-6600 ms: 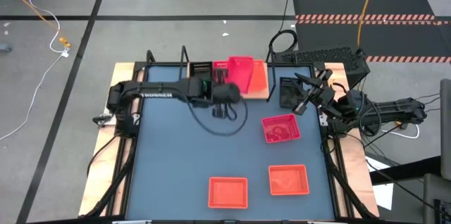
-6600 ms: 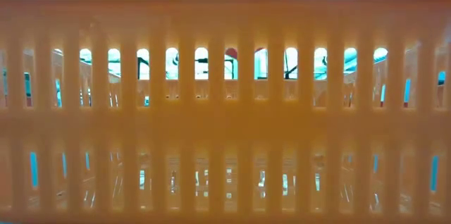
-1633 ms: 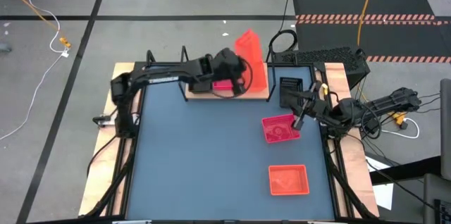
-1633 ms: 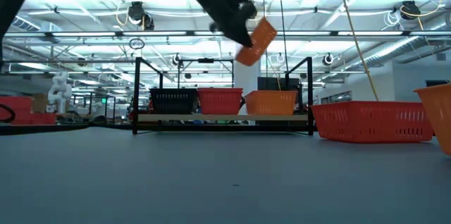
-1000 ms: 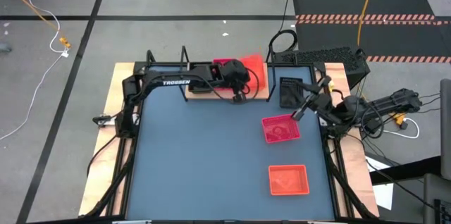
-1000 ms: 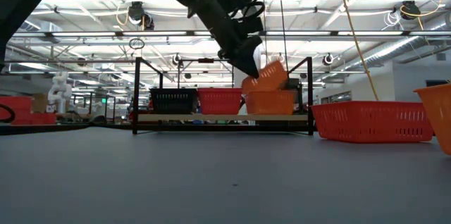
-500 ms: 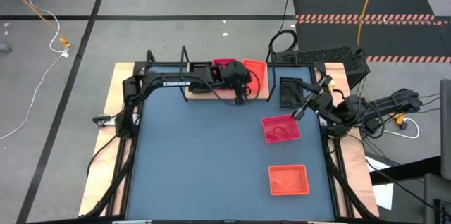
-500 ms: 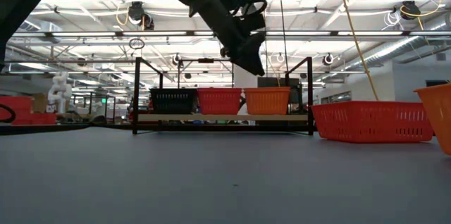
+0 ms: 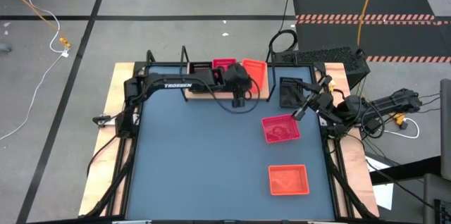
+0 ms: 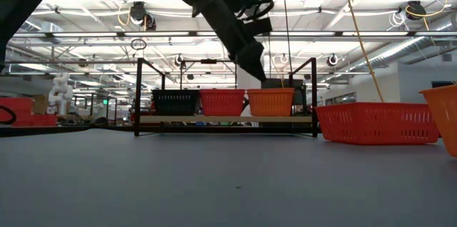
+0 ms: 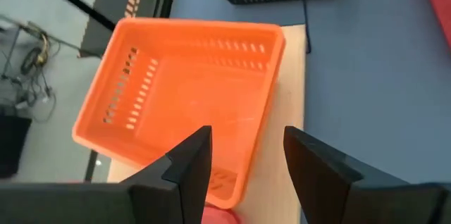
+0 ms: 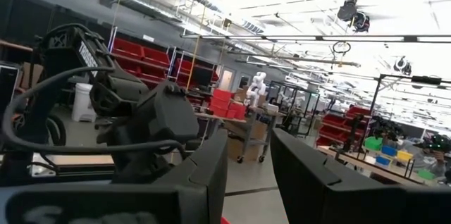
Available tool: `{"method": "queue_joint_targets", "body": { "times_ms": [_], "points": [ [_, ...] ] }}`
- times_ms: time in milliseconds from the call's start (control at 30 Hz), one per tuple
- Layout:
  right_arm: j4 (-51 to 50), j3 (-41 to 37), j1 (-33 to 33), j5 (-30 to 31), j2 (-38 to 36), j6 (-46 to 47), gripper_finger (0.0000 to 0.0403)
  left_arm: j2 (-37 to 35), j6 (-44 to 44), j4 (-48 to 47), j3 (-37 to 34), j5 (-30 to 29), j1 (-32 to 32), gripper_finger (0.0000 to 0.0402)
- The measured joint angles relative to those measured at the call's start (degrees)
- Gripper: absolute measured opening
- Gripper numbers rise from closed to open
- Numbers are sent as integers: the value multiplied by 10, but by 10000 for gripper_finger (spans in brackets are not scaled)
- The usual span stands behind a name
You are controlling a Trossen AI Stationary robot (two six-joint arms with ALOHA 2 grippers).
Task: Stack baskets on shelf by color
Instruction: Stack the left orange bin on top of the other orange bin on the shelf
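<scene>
High view: three baskets sit on the shelf (image 9: 262, 96), three more on the table (image 9: 197, 160). Left pincer (image 9: 237, 101) hangs open and empty at the shelf's front edge; right pincer (image 9: 297, 115), slightly open, holds nothing.

Three baskets (image 10: 223, 102) are set side by side on the shelf (image 10: 225, 120) at the surface's (image 9: 204, 160) far edge, with three more placed right of it.

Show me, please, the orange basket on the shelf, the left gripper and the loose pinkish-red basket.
orange basket (image 11: 190, 104): left wrist view, floor.
left gripper (image 11: 243, 155): left wrist view, between fingertips.
pinkish-red basket (image 9: 280, 128): high view, centre.
</scene>
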Motion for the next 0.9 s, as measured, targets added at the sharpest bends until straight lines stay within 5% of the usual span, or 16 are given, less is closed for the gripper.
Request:
{"method": "queue_joint_targets", "body": {
  "times_ms": [300,667,900],
  "points": [
    [0,0,0,0,0,14,105,5,-32,-5,-1,0,2,179],
    [-1,0,2,0,0,16,105,5,111,76,-60,0,2,179],
    [-2,0,2,0,0,20,105,5,112,110,-88,1,5,179]
  ]
}}
